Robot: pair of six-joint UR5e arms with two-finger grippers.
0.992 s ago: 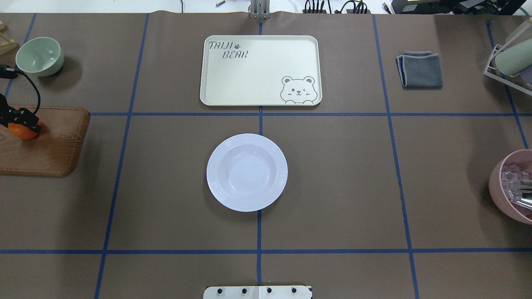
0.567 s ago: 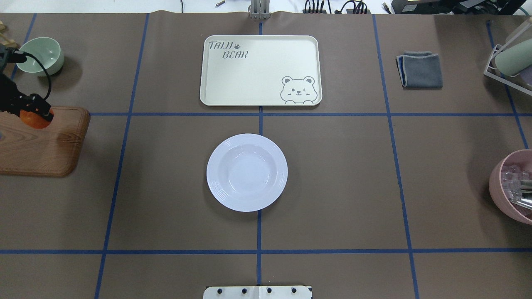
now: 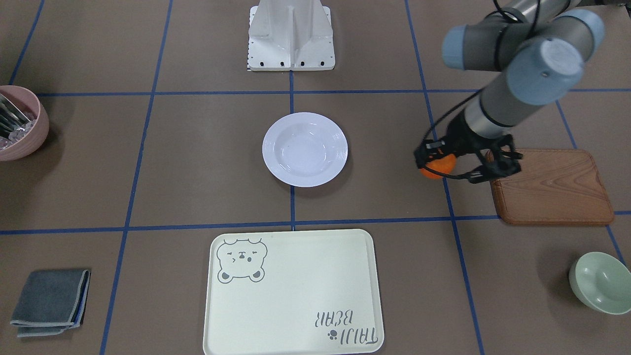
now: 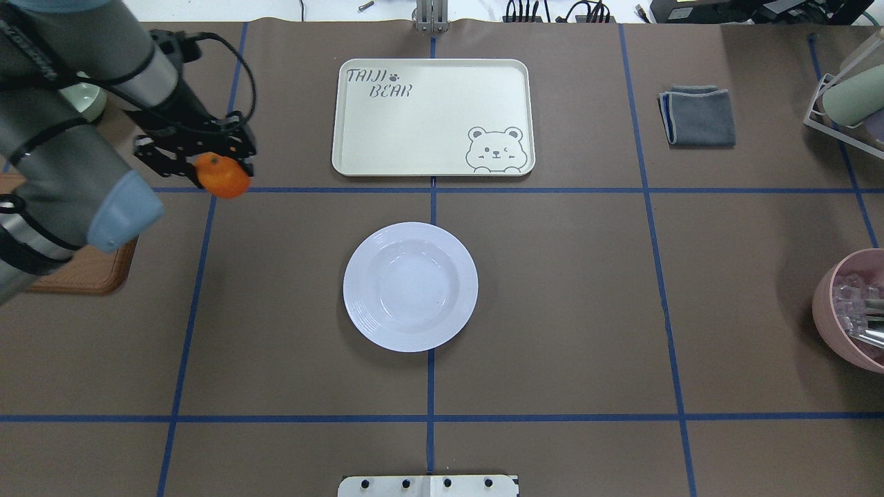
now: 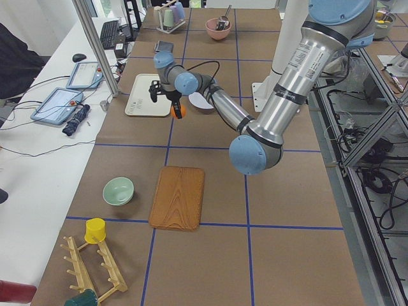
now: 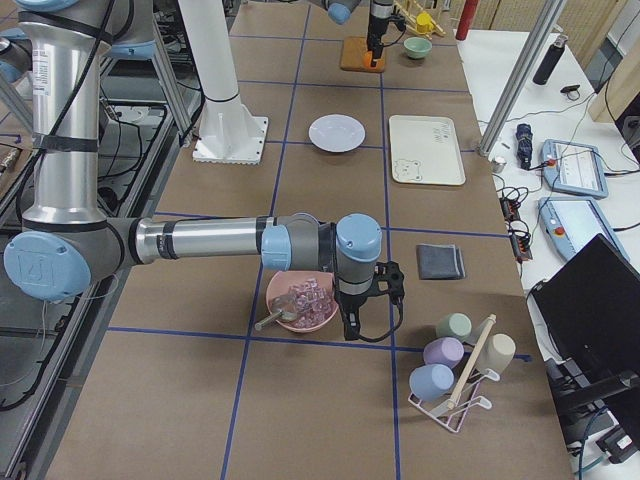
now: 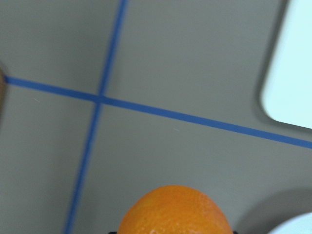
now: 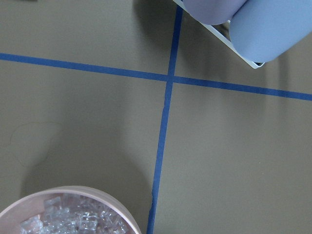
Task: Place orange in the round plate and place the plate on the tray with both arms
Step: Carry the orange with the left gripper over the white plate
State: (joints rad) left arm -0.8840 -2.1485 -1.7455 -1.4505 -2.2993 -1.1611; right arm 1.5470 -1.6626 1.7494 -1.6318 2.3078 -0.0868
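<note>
The orange (image 4: 224, 178) hangs above the table with my left gripper (image 4: 219, 172) shut on it, over the blue tape crossing to the left of the tray's near corner. In the left wrist view the orange (image 7: 175, 212) fills the bottom edge. The white round plate (image 4: 410, 286) sits empty at the table's centre, to the right of the held fruit and nearer the robot. Beyond the plate lies the cream tray (image 4: 433, 117), bare. My right gripper (image 6: 370, 310) hangs beside the pink bowl at the far right; it is open.
A wooden board (image 3: 552, 187) and a pale green bowl (image 3: 601, 282) lie on the left side. The pink bowl (image 4: 853, 310) of clear pieces, a folded grey cloth (image 4: 697, 115) and a cup rack (image 6: 455, 365) occupy the right side.
My left arm has carried the orange off the wooden board, rightward and away from the robot, to the tape crossing near the tray. The plate and tray have stayed put.
</note>
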